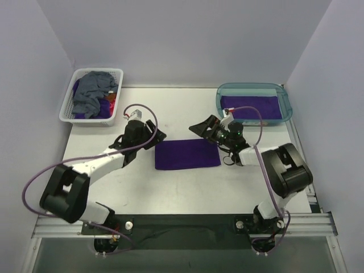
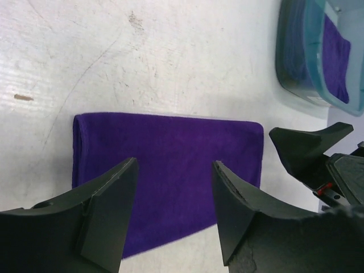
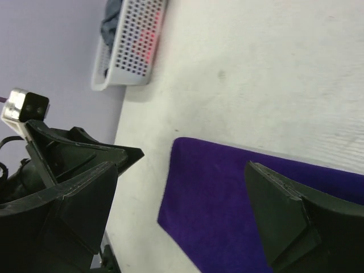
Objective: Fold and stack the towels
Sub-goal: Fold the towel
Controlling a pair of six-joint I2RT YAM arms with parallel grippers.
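Purple towel (image 1: 187,154) lies between left claw (image 1: 155,135) and right claw (image 1: 202,126), both open and empty; a shallow pinch could unfold it.

Soft matt napped cloth for purple towel (image 1: 187,154); matt white, scuffed and scratched for counter (image 1: 170,108); white perforated plastic for basket (image 1: 85,120); glossy translucent teal plastic for tub (image 1: 287,105); matt black plastic for left fingers (image 2: 108,216)
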